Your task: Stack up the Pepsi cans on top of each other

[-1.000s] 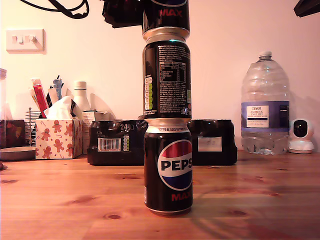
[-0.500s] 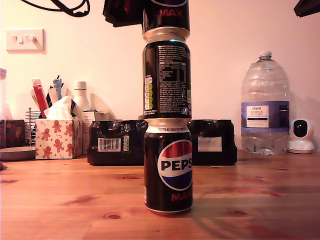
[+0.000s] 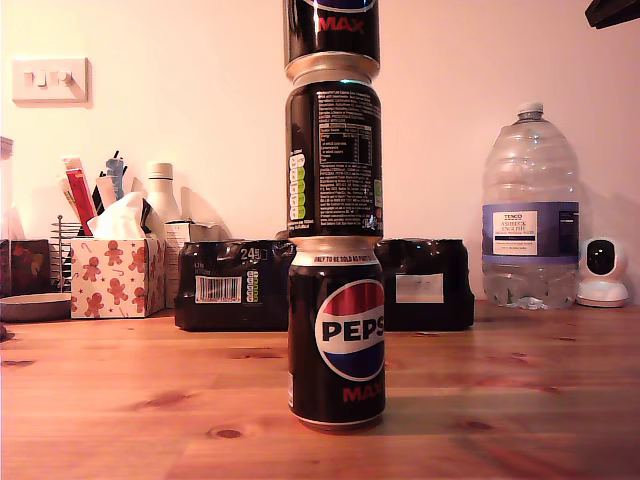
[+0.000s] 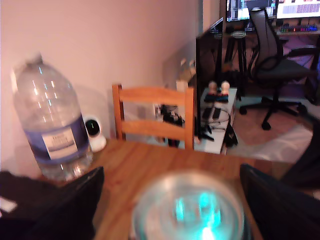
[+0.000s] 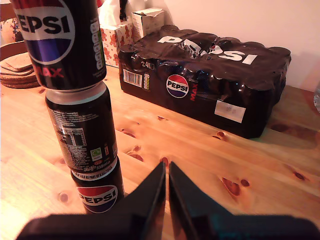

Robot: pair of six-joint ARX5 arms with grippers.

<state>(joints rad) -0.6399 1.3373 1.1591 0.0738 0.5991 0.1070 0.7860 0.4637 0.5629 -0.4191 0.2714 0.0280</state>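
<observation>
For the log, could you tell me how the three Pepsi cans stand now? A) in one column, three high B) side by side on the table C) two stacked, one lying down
A: the bottom can, middle can and top can form one upright column.

1. "PEPSI" in black across a red, white and blue globe, with red "MAX" beneath, fronts the bottom can (image 3: 336, 335); small print along its shoulder is only partly legible.
2. The middle can (image 3: 334, 160) turns its white nutrition text to the exterior camera, too fine to read.
3. Red "MAX" shows on the top can (image 3: 332, 30); the second wrist view catches its "PEPSI" lettering.
4. The shrink-wrapped multipack (image 5: 210, 75) carries "PEPSI", a globe logo, the number "24" and a barcode.
5. The water bottle (image 3: 530, 215) bears a blue label whose wording is too small to read.
</observation>
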